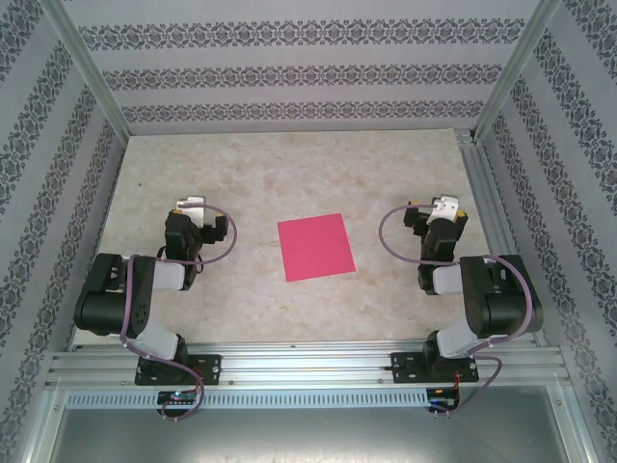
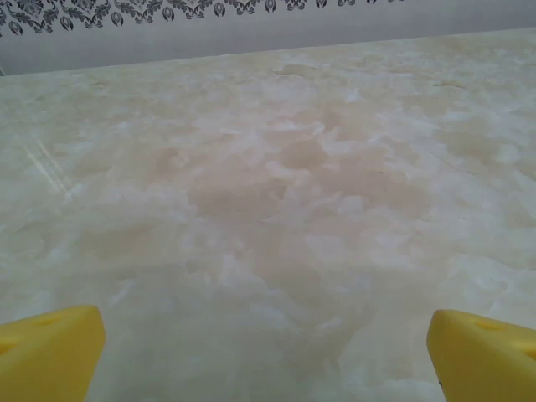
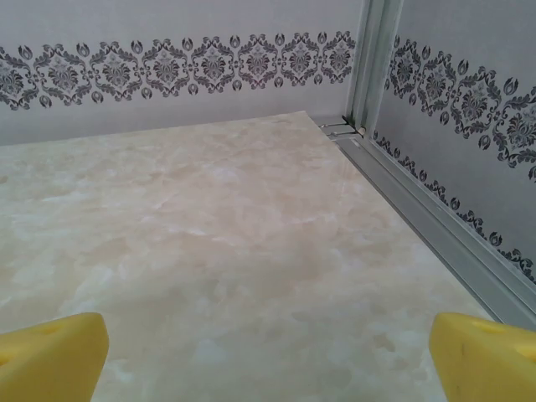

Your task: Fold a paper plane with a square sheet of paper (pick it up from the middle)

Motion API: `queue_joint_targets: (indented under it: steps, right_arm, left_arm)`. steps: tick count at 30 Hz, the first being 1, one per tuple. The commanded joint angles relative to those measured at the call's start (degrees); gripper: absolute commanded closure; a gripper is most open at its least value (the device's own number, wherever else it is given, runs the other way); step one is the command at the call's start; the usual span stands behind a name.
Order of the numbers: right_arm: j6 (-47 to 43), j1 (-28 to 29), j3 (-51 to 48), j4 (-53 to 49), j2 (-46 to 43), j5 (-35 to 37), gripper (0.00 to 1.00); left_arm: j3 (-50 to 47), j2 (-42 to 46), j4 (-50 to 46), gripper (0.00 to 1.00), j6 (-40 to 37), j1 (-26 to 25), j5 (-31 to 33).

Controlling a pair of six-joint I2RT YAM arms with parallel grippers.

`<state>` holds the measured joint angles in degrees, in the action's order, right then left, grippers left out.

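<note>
Pink sheet of paper (image 1: 315, 247): one, flat on table (image 1: 241, 174).

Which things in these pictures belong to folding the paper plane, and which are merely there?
For the job: paper, flat in mid-table; left gripper, open; right gripper, open.
Merely there: table; patterned walls; metal frame.

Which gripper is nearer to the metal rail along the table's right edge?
Right. The right gripper is close to the metal rail, on its left; the left gripper is across the table, beyond the sheet of paper.
</note>
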<state>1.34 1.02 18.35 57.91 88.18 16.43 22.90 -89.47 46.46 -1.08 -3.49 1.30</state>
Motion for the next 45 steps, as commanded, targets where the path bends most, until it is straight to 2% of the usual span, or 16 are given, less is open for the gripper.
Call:
queue_joint_targets:
  steps: [1, 9, 13, 20, 22, 24, 25, 27, 29, 33, 34, 35, 37, 39, 41, 45]
  right_arm:
    - [0.09, 0.57, 0.37, 2.12, 0.24, 0.63, 0.02]
    - [-0.46, 0.48, 0.72, 1.31, 0.08, -1.75, 0.02]
    - [-0.35, -1.11, 0.90, 0.54, 0.13, -7.70, 0.02]
    - [-0.41, -1.02, 0.90, 0.09, -0.23, -7.70, 0.02]
    - [-1.72, -0.65, 0.74, -0.77, -2.12, -10.07, 0.02]
    - [-1.53, -0.35, 3.42, -7.04, -4.90, -8.74, 0.02]
    - [-1.01, -0.40, 6.17, -14.16, -7.15, -8.40, 0.02]
    - [1.69, -0.40, 13.99, -34.41, -10.83, -9.81, 0.02]
    - [8.05, -0.23, 22.97, -52.78, -11.76, -11.95, 0.02]
    - [12.80, 2.76, 37.07, -75.27, -8.06, -24.36, 0.02]
    - [12.59, 5.19, 40.53, -80.33, -6.14, -26.22, 0.02]
    - [13.69, 8.55, 44.10, -85.11, -4.05, -24.45, 0.02]
    - [15.81, 14.34, 49.49, -90.88, -0.33, -23.19, 0.02]
    - [17.95, 19.37, 55.07, -96.00, 4.67, -23.61, 0.08]
    - [20.71, 25.14, 59.79, -99.19, 8.78, -17.53, 0.08]
    - [22.59, 32.07, 66.75, -103.10, 16.13, -13.38, 0.08]
  left_arm:
    - [1.23, 0.04, 0.48, 0.00, -0.59, 0.50, -0.97]
    - [1.22, 0.04, 0.48, 0.00, -0.58, 0.50, -0.95]
    - [1.21, 0.06, 0.42, 0.00, -0.59, 0.50, -0.99]
    - [0.93, 0.38, 1.00, 0.00, -0.63, 0.48, -1.02]
    - [2.69, 3.94, -5.36, 0.00, 0.13, 0.50, 0.22]
    - [6.46, 8.03, -16.22, 0.00, 2.35, 0.68, 2.78]
    - [7.45, 9.94, -19.73, 0.00, 2.81, 0.76, 2.01]
    - [7.71, 14.06, -22.92, 0.00, 5.50, 0.76, 1.02]
    - [8.24, 18.46, -26.95, 0.00, 11.01, 0.76, 2.19]
    - [10.84, 22.93, -34.18, 0.00, 18.98, 0.76, -2.88]
    - [11.55, 23.23, -35.73, 0.00, 22.00, 0.76, -3.98]
    - [12.68, 23.21, -37.57, 0.00, 23.98, 0.76, -5.59]
    - [13.86, 22.32, -38.37, 0.00, 27.38, 0.71, -10.46]
    - [13.73, 20.91, -35.94, 0.00, 31.00, 0.13, -15.99]
    - [12.64, 19.77, -33.73, 0.00, 34.01, -1.13, -17.83]
    - [11.47, 19.77, -34.45, 0.00, 33.80, -3.36, -16.82]
